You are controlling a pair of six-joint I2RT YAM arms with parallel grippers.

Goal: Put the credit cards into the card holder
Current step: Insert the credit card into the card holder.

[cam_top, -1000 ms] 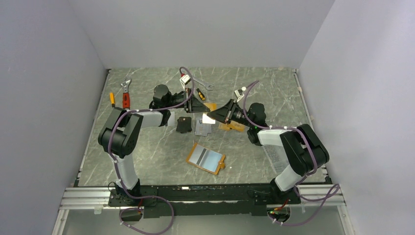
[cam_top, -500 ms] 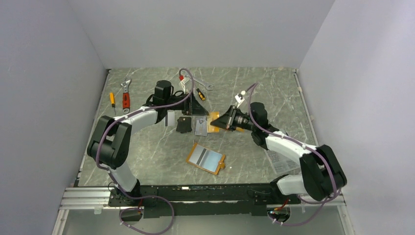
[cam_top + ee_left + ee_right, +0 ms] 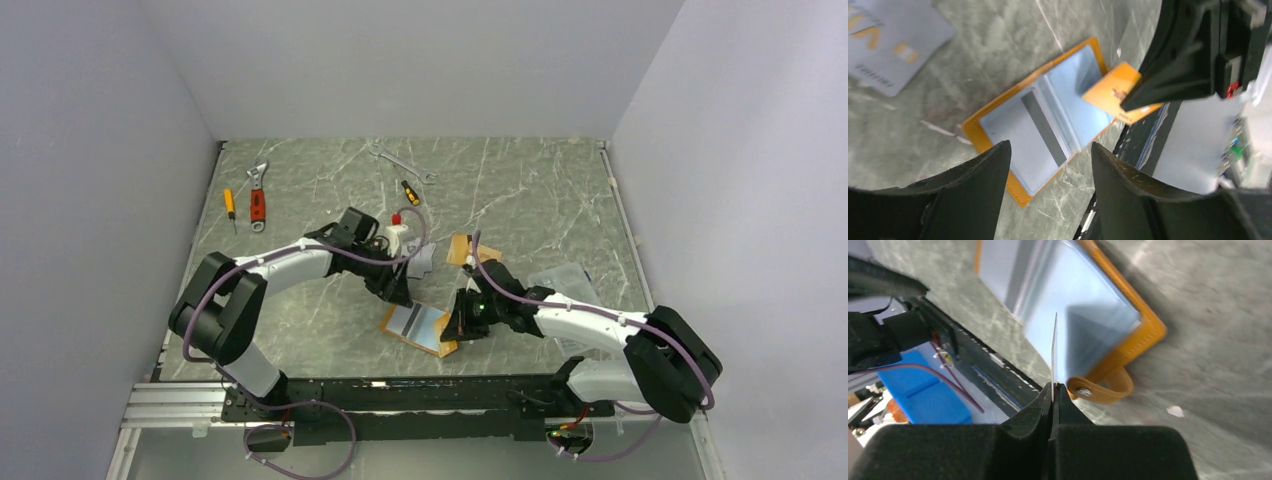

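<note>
Relocated since the earlier frame: both arms, from the far cards to the card holder (image 3: 420, 328), open on the near-centre tabletop (image 3: 520, 190). Right tool (image 3: 462, 322) clamped on an orange credit card (image 3: 1108, 92), edge-on above the right pocket. Left tool (image 3: 400, 292) parted wide, empty, just far-left. Nearby grey card (image 3: 888, 40) lettered "VI", remainder unreadable.

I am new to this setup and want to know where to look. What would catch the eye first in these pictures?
The open card holder, orange-rimmed with clear pockets, lies at the near middle of the table. The right gripper, shut on an orange card held on edge, is at its snap-tab end, while the left gripper hangs open above it. A grey card lies loose farther back.
</note>
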